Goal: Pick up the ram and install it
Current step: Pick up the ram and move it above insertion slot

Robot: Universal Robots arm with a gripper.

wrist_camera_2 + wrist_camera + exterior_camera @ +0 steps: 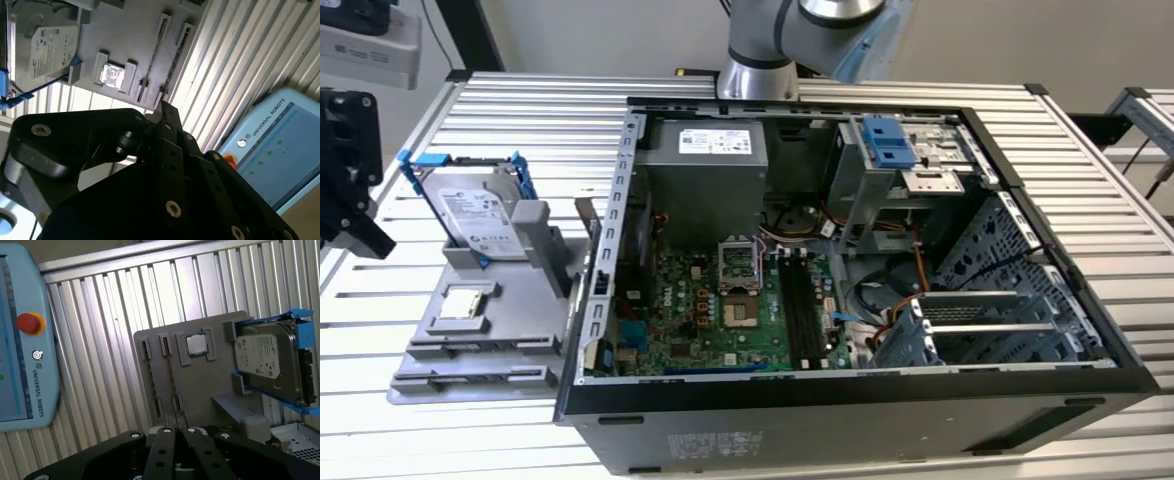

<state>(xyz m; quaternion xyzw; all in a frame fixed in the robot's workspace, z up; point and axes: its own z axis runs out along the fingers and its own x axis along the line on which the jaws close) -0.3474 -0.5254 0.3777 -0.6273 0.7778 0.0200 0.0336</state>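
Gripper [176, 427] fingers pressed together, near grey fixture [200, 385] holding hard drive [267, 360]

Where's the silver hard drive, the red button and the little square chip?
hard drive [265, 362]: first wrist view, on its labelled silver top.
red button [30, 323]: first wrist view, on the middle of the button.
square chip [196, 344]: first wrist view, on its shiny face.
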